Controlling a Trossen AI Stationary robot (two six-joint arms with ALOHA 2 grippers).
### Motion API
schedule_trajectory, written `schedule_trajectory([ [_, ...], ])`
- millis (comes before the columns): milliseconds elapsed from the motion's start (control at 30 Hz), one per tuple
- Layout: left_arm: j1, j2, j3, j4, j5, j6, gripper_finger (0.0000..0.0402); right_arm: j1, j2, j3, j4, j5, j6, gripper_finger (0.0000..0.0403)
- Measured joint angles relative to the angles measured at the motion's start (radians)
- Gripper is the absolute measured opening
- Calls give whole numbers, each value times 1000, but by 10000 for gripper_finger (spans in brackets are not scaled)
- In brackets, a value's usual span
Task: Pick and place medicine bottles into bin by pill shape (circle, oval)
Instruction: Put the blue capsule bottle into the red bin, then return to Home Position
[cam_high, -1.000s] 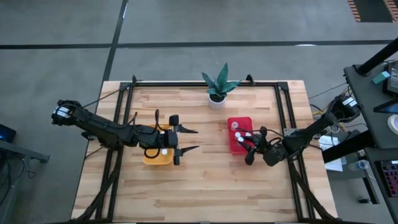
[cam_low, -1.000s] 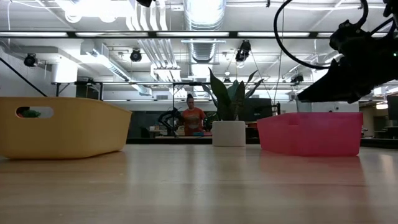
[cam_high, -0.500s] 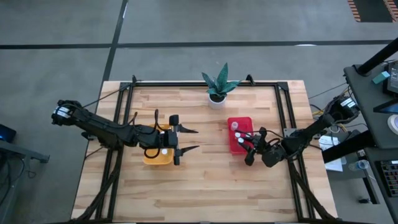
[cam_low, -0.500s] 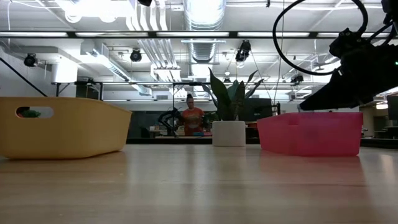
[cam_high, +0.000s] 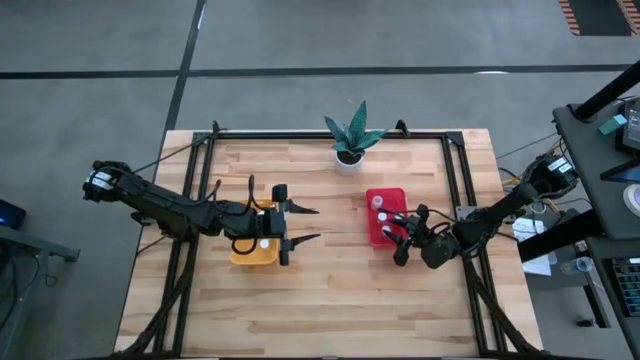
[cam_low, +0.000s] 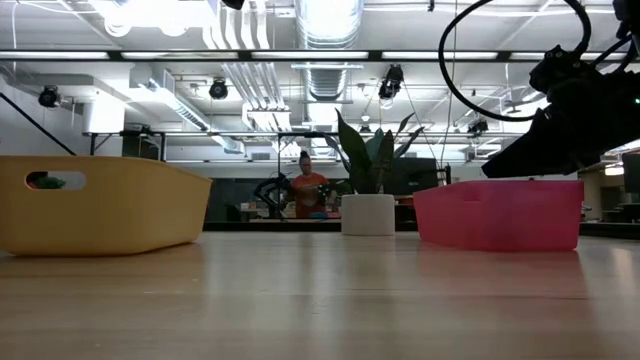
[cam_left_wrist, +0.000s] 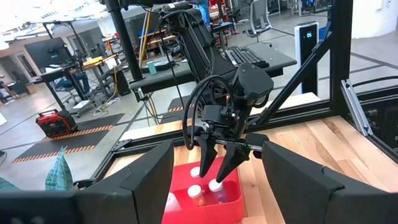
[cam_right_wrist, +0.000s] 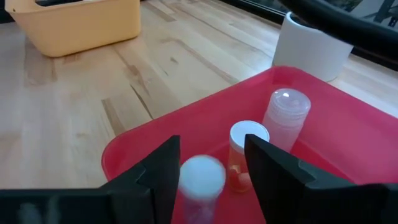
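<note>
Right end effector (cam_right_wrist: 208, 180) w/ fingers apart over red bin (cam_right_wrist: 348, 130), a bottle (cam_right_wrist: 200, 180) blurring btwn them, lower centre. Left end effector (cam_high: 300, 225) open over yellow bin (cam_high: 240, 255), centre-left. Bottles prob. light, rigid, slick; grip body sides under cap.

The small white-potted green plant (cam_high: 349, 152) stands at the middle of the wooden table's (cam_high: 330, 300) far edge. Nearer the front and right of it sits the red plastic bin (cam_high: 381, 203), holding apparently three white-capped medicine bottles (cam_right_wrist: 246, 154). Left of the plant, farther forward, sits the yellow plastic bin (cam_high: 252, 251).
</note>
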Motion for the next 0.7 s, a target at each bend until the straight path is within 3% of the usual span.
schedule_trajectory([
  [333,-29,0,0,-1,0,-1,228,0,-16,58,-1,-7,-50,176],
  [533,-99,-42,-16,-32,-4,51,228,0,-16,158,0,-82,-241,166],
  [700,-114,-147,-112,-32,-29,58,228,-3,-16,236,19,-138,-462,151],
])
